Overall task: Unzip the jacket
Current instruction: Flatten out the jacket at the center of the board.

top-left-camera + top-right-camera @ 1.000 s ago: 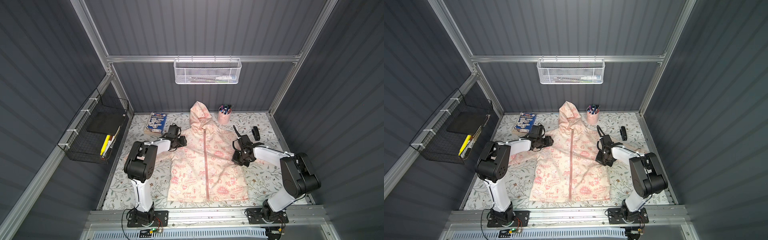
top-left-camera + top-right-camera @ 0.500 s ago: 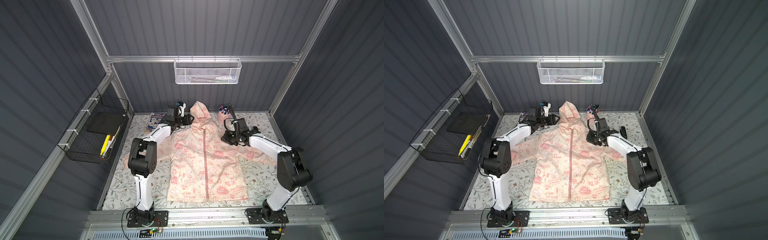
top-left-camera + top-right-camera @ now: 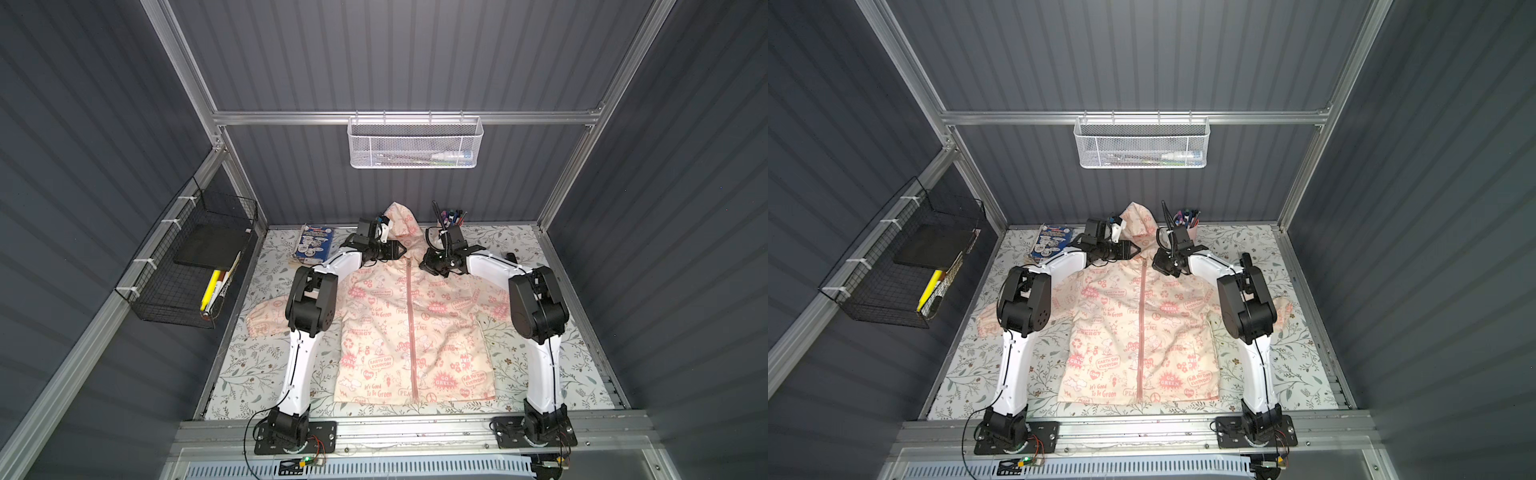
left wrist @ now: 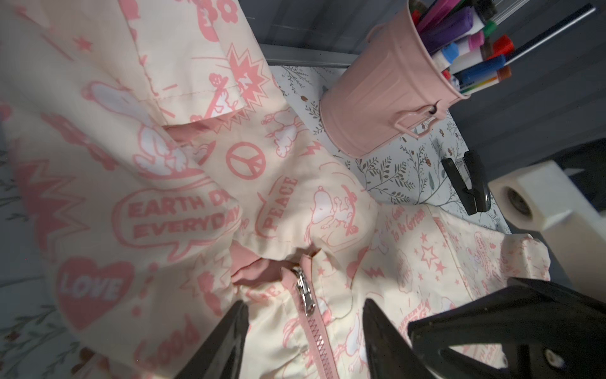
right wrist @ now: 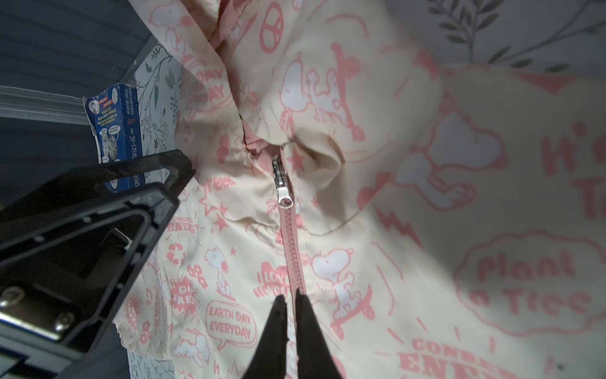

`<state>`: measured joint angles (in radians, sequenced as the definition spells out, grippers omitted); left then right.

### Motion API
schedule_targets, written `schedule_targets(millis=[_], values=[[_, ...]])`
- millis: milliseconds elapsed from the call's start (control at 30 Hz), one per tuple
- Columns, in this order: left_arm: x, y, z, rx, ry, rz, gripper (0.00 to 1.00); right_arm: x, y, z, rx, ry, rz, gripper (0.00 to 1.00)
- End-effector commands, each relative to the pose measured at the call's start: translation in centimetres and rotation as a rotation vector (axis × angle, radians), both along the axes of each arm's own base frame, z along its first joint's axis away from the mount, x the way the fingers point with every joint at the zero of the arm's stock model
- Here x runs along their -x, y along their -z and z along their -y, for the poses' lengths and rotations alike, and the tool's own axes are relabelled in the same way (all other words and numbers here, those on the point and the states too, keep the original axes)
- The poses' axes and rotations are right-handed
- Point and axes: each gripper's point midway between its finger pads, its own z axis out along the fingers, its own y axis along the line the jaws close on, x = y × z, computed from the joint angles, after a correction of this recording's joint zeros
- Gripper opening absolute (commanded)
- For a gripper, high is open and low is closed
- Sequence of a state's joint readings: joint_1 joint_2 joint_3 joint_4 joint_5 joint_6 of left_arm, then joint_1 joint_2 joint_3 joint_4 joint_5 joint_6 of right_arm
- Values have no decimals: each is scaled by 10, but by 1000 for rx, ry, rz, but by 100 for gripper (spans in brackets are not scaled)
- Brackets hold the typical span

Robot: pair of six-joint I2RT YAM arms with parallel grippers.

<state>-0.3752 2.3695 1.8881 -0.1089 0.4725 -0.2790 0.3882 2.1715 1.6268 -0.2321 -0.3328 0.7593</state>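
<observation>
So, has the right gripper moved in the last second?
Yes. In a top view the right gripper has gone toward the back wall, from the side of the jacket to its collar, close to the pink pen bucket.

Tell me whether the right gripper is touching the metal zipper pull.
Apart. In the right wrist view the right gripper has its tips over the pink zipper teeth, with a clear stretch of zipper between them and the zipper pull.

Jacket (image 3: 386,328) cream, pink prints — zipper (image 3: 410,324) pink; bucket (image 4: 380,98) pink; mat (image 3: 257,357) floral.
</observation>
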Motion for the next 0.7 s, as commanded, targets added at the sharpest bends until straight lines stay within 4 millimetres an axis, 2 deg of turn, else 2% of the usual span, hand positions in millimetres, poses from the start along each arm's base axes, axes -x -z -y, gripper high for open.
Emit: schedule_targets(millis=[0,200,400,500,667], values=[[-6,2,5,-31,-3,0,57,-11,1,-3,-4,21,-14,11],[-17,21,4,-68,-37,-41,55,-27,14,-4,29,39,-16,11],[-14,28,16,-44,2,-55,48,-40,17,-10,23,22,-3,11],[-12,34,17,-44,6,-68,47,-42,17,-19,-14,-16,-15,11],[-7,40,22,-24,34,-90,46,-47,25,-22,-7,-25,-33,11]])
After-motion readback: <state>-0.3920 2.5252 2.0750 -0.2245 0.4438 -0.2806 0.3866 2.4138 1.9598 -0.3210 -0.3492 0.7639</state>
